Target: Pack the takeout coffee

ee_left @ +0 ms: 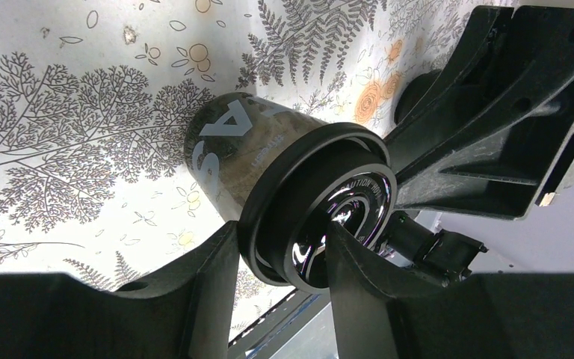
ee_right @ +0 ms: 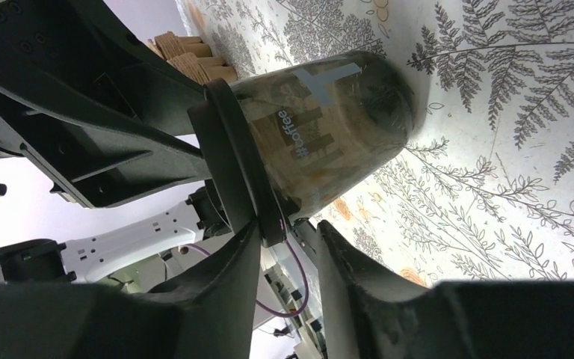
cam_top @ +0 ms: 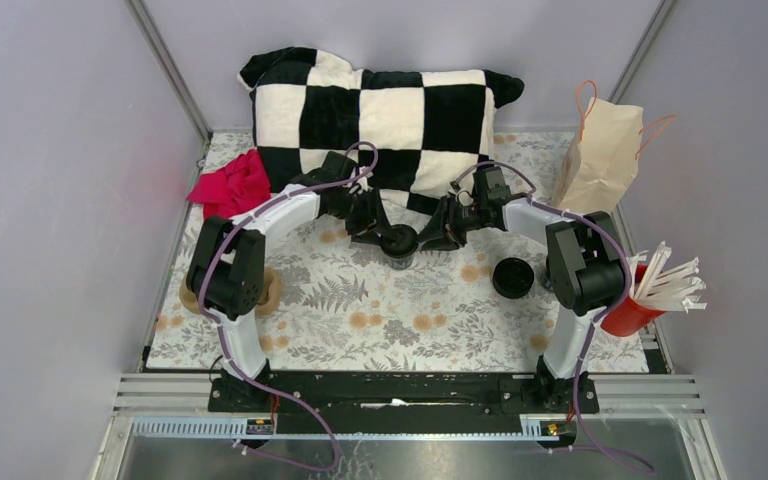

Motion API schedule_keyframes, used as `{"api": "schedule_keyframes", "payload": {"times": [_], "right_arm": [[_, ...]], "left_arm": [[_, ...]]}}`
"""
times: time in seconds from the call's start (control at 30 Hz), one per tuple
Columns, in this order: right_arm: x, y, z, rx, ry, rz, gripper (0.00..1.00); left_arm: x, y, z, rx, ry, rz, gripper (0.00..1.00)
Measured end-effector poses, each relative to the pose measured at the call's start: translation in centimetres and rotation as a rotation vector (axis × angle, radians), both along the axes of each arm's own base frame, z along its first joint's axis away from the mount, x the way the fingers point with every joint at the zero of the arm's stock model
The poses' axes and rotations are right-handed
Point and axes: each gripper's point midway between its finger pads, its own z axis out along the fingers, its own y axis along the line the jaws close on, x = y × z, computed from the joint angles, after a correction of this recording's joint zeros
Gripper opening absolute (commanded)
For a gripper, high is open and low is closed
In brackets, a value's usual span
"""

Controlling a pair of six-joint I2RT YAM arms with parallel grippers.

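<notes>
One black coffee cup (cam_top: 397, 243) with a black sip lid stands mid-table between both grippers. In the left wrist view the cup (ee_left: 224, 153) fills the middle. My left gripper (cam_top: 380, 232) (ee_left: 280, 258) is closing on its lid rim, one finger on either side of the rim. My right gripper (cam_top: 438, 232) (ee_right: 288, 247) is open. The lid rim of the cup (ee_right: 321, 127) sits between its fingers and touches only the left one. A loose black lid lies alone to the right.
A brown pulp carrier (cam_top: 272, 290) lies half hidden behind my left arm. A red cup of white straws (cam_top: 632, 308) stands at the right edge. A paper bag (cam_top: 600, 150) stands back right. A checkered pillow (cam_top: 380, 120) and a red cloth (cam_top: 232, 185) lie at the back.
</notes>
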Motion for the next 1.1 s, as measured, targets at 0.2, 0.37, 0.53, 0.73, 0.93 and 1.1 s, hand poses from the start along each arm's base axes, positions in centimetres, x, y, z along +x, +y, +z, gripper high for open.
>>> {"api": "schedule_keyframes", "payload": {"times": [0.2,0.37,0.53,0.73,0.93,1.1], "right_arm": [[-0.2,0.1,0.0,-0.001,0.001,-0.001,0.39],[-0.7,0.1,-0.2,-0.016,-0.009,-0.019,0.34],[-0.9,0.0,-0.9,-0.021,-0.036,-0.047,0.28],[-1.0,-0.1,-0.8,-0.021,-0.089,-0.062,0.35],[-1.1,-0.3,-0.7,-0.084,-0.093,-0.053,0.52],[-1.8,-0.5,-0.3,-0.098,-0.081,-0.039,0.59]], "left_arm": [[-0.3,-0.2,0.0,0.003,-0.003,-0.005,0.45],[-0.9,-0.1,-0.1,0.003,-0.009,0.001,0.44],[-1.0,-0.3,-0.1,-0.008,-0.024,0.001,0.42],[-1.2,-0.2,-0.2,-0.012,-0.041,0.004,0.42],[-1.5,-0.2,-0.2,-0.014,-0.052,0.004,0.42],[-1.5,-0.2,-0.2,-0.015,-0.053,0.005,0.41]]}}
